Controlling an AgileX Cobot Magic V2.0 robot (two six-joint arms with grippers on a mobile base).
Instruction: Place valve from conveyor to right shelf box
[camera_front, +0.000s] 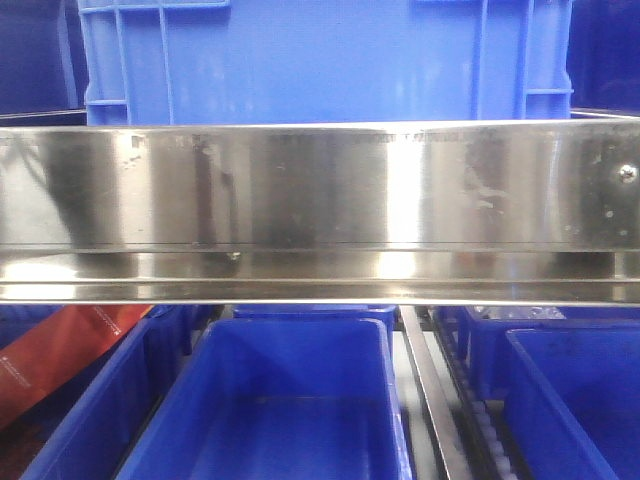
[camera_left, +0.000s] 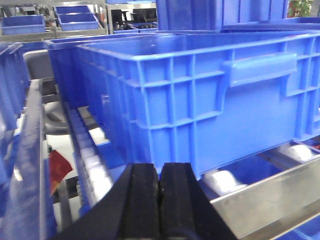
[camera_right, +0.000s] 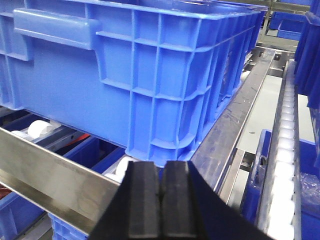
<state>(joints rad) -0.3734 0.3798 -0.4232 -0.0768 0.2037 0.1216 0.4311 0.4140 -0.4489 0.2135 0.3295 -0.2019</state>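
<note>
No valve shows in any view. A large blue shelf box (camera_front: 325, 60) stands on the upper shelf behind a shiny steel rail (camera_front: 320, 190). The same box (camera_left: 210, 95) fills the left wrist view, resting on white rollers (camera_left: 222, 180). My left gripper (camera_left: 160, 172) is shut with nothing between its black pads, just in front of the box's near wall. In the right wrist view the box (camera_right: 125, 70) stands close ahead. My right gripper (camera_right: 161, 170) is shut and empty, below the box's near corner.
Lower blue bins (camera_front: 290, 400) sit under the steel rail, another at the right (camera_front: 575, 400). A red bag (camera_front: 60, 350) lies at the lower left. A steel front rail (camera_right: 45, 175) crosses before the rollers. A roller track (camera_right: 285, 150) runs along the right.
</note>
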